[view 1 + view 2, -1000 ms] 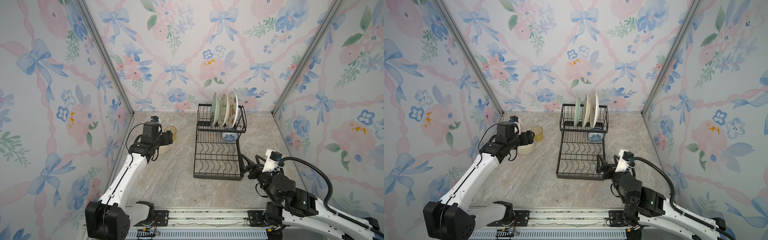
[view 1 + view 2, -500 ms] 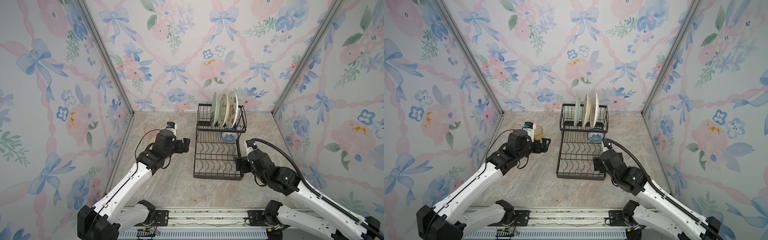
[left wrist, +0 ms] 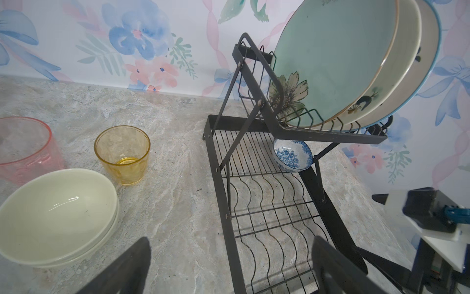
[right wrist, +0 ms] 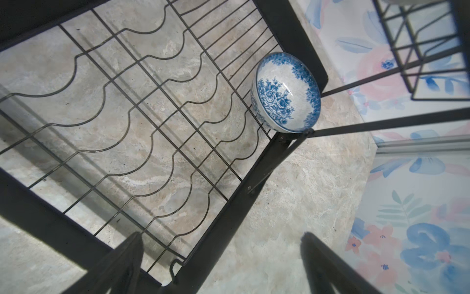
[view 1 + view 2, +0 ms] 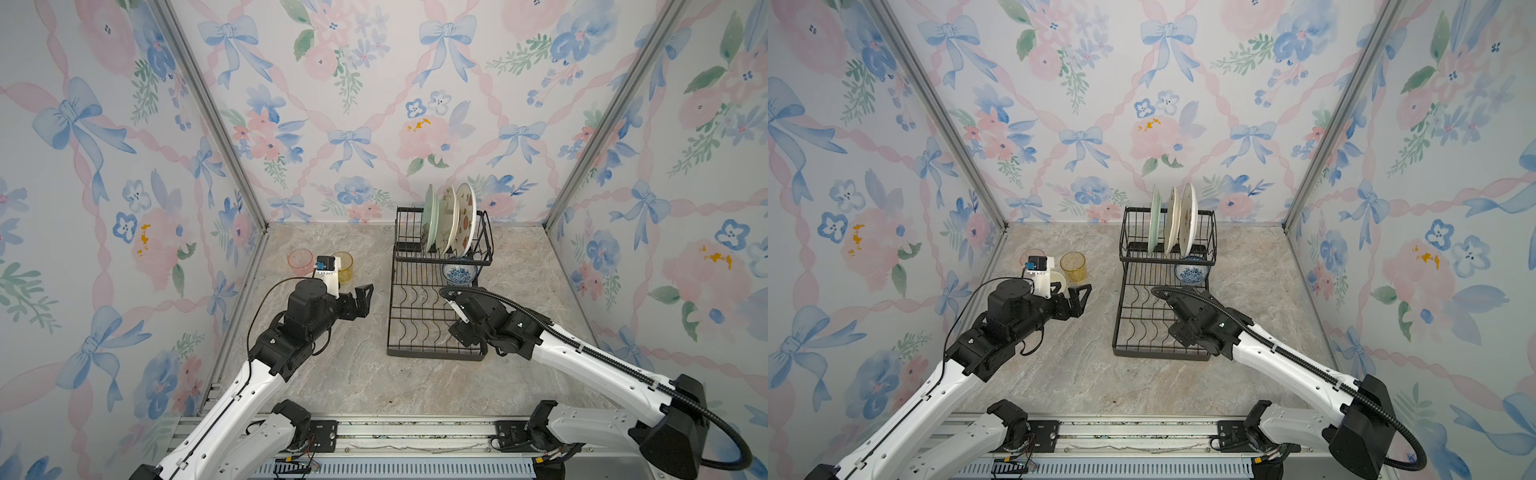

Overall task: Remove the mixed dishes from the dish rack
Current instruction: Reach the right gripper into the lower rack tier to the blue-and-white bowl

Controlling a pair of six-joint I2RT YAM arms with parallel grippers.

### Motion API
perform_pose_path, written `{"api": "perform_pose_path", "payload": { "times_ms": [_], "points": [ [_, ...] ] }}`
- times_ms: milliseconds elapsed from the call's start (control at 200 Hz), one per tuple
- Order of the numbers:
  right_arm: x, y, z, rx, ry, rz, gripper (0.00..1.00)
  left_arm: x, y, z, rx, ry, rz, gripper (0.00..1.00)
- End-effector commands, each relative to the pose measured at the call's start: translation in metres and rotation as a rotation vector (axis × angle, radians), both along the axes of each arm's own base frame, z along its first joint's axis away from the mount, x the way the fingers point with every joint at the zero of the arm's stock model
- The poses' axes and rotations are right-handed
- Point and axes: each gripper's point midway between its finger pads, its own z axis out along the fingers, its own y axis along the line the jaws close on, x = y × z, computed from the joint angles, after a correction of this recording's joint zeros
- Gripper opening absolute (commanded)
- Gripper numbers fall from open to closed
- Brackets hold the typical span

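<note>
The right gripper (image 4: pixel 221 250) hangs with jaws spread wide and nothing between them, over the near right part of the lower tray (image 4: pixel 40 216) of the dish rack (image 5: pixel 432 354). It faces the blue-patterned bowl (image 4: pixel 286 93), the only dish on that tier. The bowl lies tipped in the far right corner, propped against the frame under the upper shelf (image 3: pixel 330 135), so its rim is turned towards the gripper; I judge it the next piece to go. The left gripper (image 5: pixel 360 300), equally wide and empty, hovers above the worktop (image 5: pixel 374 374) between the rack and the pieces already set down. These are two nested cream bowls (image 3: pixel 58 213), the amber tumbler (image 3: pixel 123 155) and the pink tumbler (image 3: pixel 25 150), upright and close together, well left of the rack, which keeps the space in front of it free. On the upper shelf the mint-green plate (image 3: pixel 330 63) and two cream plates (image 5: pixel 465 216) stand on edge in the wire slots, leaning the same way. No brand, label or writing can be read anywhere
</note>
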Motion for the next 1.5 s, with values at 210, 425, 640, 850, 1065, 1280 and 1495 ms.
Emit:
{"api": "perform_pose_path", "payload": {
  "times_ms": [210, 425, 640, 850, 1065, 1280, 1495],
  "points": [
    [0.015, 0.012, -0.005, -0.085, 0.053, 0.175, 0.93, -0.006, -0.003, 0.0, -0.025, -0.007, -0.021, 0.98],
    [0.031, 0.006, -0.031, -0.231, 0.109, 0.189, 0.98, -0.006, 0.003, 0.002, -0.022, -0.024, 0.002, 0.98],
    [0.061, 0.002, -0.048, -0.354, 0.103, 0.163, 0.97, -0.004, 0.001, -0.005, -0.017, -0.001, -0.001, 0.98],
    [0.083, 0.005, -0.058, -0.362, 0.09, 0.167, 0.95, -0.002, 0.003, -0.005, -0.014, -0.001, 0.013, 0.98],
    [0.107, 0.01, -0.065, -0.412, 0.021, 0.143, 0.87, 0.0, 0.003, -0.008, -0.009, 0.009, 0.019, 0.98],
    [0.126, 0.01, -0.069, -0.493, -0.045, 0.14, 0.78, 0.003, -0.001, -0.011, -0.007, 0.025, 0.008, 0.98],
    [0.136, 0.013, -0.074, -0.535, -0.046, 0.14, 0.77, 0.004, -0.002, -0.014, -0.006, 0.036, 0.003, 0.98]
  ]
}}
